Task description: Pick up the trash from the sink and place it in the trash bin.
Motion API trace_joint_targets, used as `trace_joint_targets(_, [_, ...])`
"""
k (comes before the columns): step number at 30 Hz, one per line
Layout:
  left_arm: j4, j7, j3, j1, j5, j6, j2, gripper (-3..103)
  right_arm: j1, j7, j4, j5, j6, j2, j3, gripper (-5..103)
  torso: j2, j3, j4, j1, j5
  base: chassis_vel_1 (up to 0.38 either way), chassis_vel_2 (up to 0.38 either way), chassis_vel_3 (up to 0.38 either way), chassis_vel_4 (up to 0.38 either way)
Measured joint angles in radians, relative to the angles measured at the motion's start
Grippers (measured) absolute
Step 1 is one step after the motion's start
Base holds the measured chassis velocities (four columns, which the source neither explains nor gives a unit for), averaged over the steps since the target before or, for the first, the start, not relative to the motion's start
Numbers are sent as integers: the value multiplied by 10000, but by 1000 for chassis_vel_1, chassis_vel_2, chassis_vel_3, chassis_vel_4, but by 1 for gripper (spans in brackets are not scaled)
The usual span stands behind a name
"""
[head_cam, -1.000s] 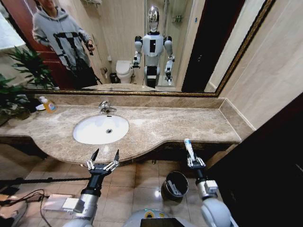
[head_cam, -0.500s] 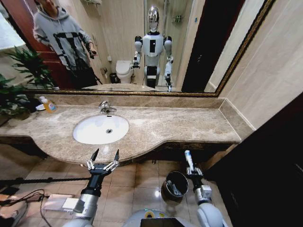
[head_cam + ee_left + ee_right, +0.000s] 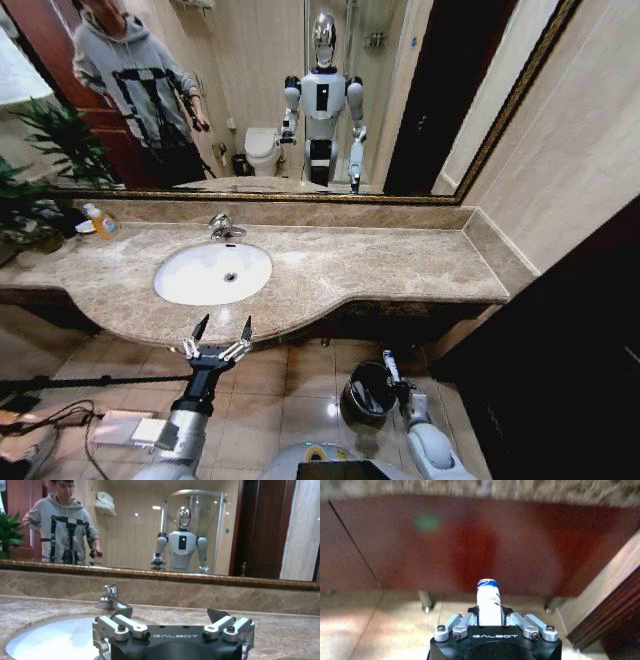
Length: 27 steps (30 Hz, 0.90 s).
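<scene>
Tiled floor: right gripper clamps white tube beside trash bin (left gripper spread, empty).

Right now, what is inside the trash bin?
The trash bin holds a few pale pieces near its bottom. The right gripper, holding a white tube, covers part of its rim.

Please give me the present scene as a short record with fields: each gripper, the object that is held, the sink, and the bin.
left gripper: the left gripper hangs open before the countertop edge, near the white oval sink, holding nothing
right gripper: the right gripper is low by the floor, beside the small round black trash bin, shut on a white tube with blue marks
held object: the tube stands out past the fingers
sink: no trash visible in the basin
trash bin: on the tiled floor under the counter; something pale lies inside
</scene>
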Motion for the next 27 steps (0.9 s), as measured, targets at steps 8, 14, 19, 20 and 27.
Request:
trace_joint_targets(8, [1, 0, -1, 0, 0, 0, 0, 100, 1439, -664, -3302, -735, 437, 416, 73, 25, 0, 0, 0, 0, 0, 0, 0, 0, 0])
trace_joint_targets(14, [0, 0, 0, 0, 0, 0, 0, 100, 2256, -1106, -4938, -966, 444, 586, 113, 25, 0, 0, 0, 0, -2, 0, 0, 0, 0])
trace_joint_targets(19, [0, 0, 0, 0, 0, 0, 0, 100, 2788, -1359, -5821, -1115, 570, 648, 177, 25, 0, 0, 1, 0, -3, 0, 0, 0, 0])
trace_joint_targets(20, [0, 0, 0, 0, 0, 0, 0, 100, 2875, -1428, -5968, -1154, 585, 648, 170, 25, 0, 0, 0, 1, -1, 0, 0, 0, 0])
trace_joint_targets(27, [0, 0, 0, 0, 0, 0, 0, 100, 3359, -1553, -6644, -1547, 627, 750, 121, 40, 0, 0, 1, 0, 1, 0, 0, 0, 0])
